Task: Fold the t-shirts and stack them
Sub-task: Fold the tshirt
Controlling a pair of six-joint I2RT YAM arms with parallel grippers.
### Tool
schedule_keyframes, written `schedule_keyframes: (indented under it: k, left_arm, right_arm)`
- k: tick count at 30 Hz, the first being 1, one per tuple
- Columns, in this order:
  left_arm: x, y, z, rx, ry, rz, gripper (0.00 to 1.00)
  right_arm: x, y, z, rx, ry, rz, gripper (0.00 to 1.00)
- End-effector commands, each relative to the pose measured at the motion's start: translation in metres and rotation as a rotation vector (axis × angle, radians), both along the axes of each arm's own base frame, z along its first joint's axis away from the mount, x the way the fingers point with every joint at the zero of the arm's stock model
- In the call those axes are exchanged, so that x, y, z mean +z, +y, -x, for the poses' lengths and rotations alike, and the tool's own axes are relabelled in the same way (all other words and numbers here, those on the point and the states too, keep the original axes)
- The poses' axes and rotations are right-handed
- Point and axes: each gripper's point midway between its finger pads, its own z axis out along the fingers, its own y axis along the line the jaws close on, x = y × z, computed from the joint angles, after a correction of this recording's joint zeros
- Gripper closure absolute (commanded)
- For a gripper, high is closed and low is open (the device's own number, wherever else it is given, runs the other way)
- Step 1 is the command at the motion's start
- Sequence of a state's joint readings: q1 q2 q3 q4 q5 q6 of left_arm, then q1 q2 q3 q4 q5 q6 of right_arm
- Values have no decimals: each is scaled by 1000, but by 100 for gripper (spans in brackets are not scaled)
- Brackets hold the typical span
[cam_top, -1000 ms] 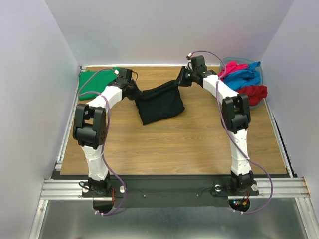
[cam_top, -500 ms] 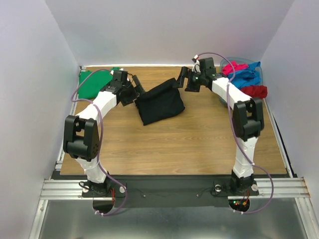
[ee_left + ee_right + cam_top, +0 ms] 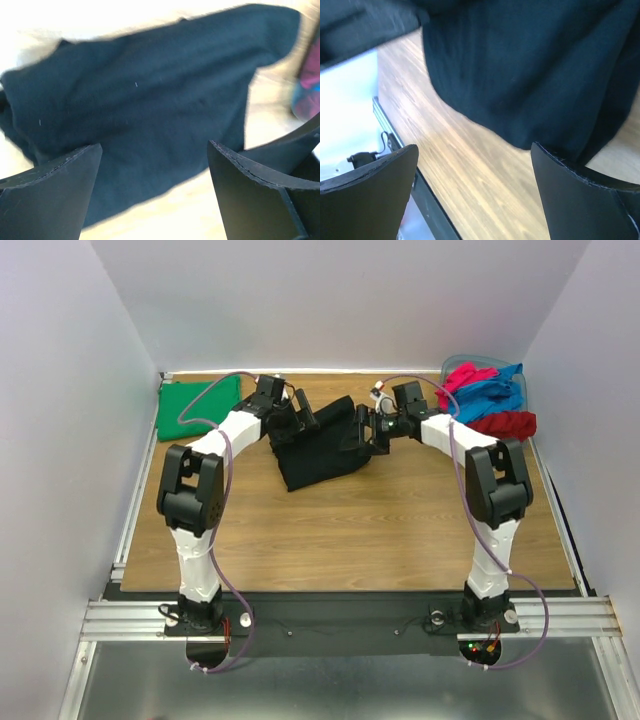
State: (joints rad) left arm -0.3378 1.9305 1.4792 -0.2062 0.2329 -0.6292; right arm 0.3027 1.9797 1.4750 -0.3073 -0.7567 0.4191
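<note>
Both arms are reaching in over the black t-shirt, which lies in the far middle of the worktop. The left hand is over its far-left corner and the right hand is over its right edge. Each wrist view tells the same story: fingers spread wide with nothing between them, only dark cloth and tabletop below. Whether the tips are brushing the fabric, I can't tell.

Why one hand at each end? My read is that they're over opposite sides of the shirt, so the next pinch-and-carry can bring it over evenly instead of dragging one side.

The shirt itself is a rough rectangle turned a little askew. It looks flat and smooth across the middle and rumpled along the far edge. It's matt black with a few specks of lint, and no label shows from here.

Over in the far-left corner sits the green t-shirt, flat and squared off, probably the start of the stack. At far right the tub holds the pink shirt, the blue shirt and the red shirt in a loose heap, so plenty of the job looks left.
</note>
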Motion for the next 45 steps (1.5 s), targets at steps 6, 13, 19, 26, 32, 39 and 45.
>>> schedule_keyframes:
  k: [6, 13, 19, 26, 32, 39, 45]
  left_arm:
    - [-9, 34, -64, 152, -41, -138, 2]
    - [-54, 52, -55, 180, 63, -165, 2]
    - [-46, 48, -30, 150, 62, -120, 2]
    - [29, 27, 24, 91, -94, -136, 2]
    - [109, 55, 50, 196, -262, -133, 2]
    - [110, 44, 66, 142, -285, -43, 1]
    - [70, 15, 68, 48, -211, 39, 1]
  right_arm:
    - [-70, 11, -28, 22, 36, 41, 0]
    - [-90, -2, -11, -4, 68, 102, 0]
    - [-81, -10, 32, -34, 61, 161, 0]
    - [-34, -10, 89, -105, -42, 208, 0]
    - [58, -6, 85, -127, -243, 89, 0]
    - [114, 36, 27, -49, -348, -14, 0]
    - [62, 77, -51, -33, -265, -24, 0]
